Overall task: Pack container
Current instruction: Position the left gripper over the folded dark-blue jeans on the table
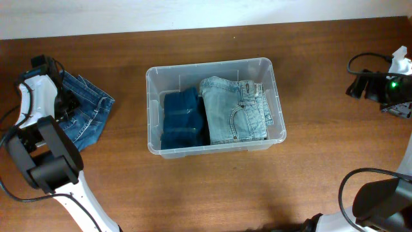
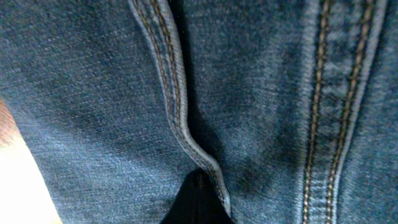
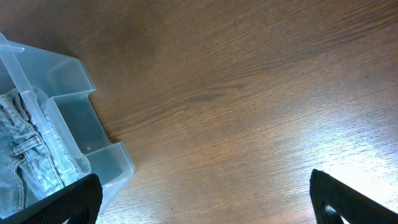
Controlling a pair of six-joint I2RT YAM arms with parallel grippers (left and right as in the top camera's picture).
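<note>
The clear plastic container (image 1: 278, 103) stands mid-table, and its corner (image 3: 74, 134) shows in the right wrist view. Inside lie a folded dark blue garment (image 1: 183, 119) and folded light blue jeans (image 1: 235, 109) side by side. A rumpled pair of mid-blue jeans (image 1: 90, 113) lies on the table to the left. My left gripper (image 1: 64, 102) is at their left edge. In its wrist view denim (image 2: 93, 93) fills the frame, and the left gripper (image 2: 198, 200) is shut at a seam fold. My right gripper (image 3: 205, 205) hangs open over bare wood to the right of the container.
The brown wooden table (image 1: 212, 187) carries the container and the jeans. My left arm's base and links (image 1: 48, 161) stand at the front left. The right arm (image 1: 389, 87) sits at the far right edge with its cable.
</note>
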